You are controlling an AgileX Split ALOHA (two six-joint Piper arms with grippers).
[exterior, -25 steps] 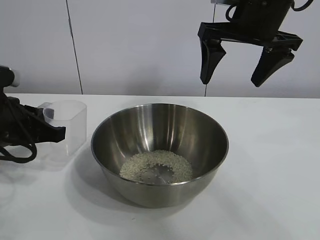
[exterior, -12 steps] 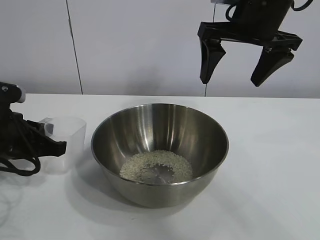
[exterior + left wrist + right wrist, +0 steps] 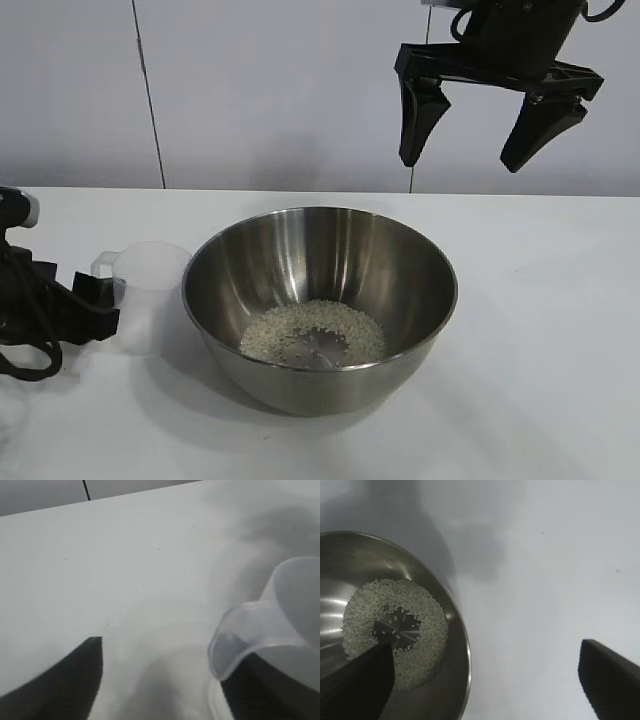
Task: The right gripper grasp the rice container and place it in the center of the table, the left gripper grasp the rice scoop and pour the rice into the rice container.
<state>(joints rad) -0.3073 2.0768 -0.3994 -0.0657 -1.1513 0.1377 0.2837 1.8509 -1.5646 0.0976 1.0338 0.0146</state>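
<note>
The rice container (image 3: 300, 250), a big steel bowl, stands mid-table with a ring of rice (image 3: 312, 332) in its bottom. Just left of it the rice scoop (image 3: 148, 295) stands upright on the white table (image 3: 540, 330); it looks empty. My left gripper (image 3: 100, 305) sits low at the far left, open, its fingers astride the scoop's handle. In the left wrist view the scoop (image 3: 287, 610) lies by one finger of the left gripper (image 3: 165, 675), unclamped. My right gripper (image 3: 461, 162) hangs open high above the bowl's right side; under this gripper (image 3: 487, 652) show the bowl (image 3: 455, 680) and rice (image 3: 425, 630).
A pale wall with a dark vertical seam (image 3: 148, 95) runs behind the table. Bare tabletop lies right of the bowl and in front of it.
The scoop came down from a raised position onto the table and now stands upright. My left gripper went from shut on its handle to open. The right gripper stayed still.
</note>
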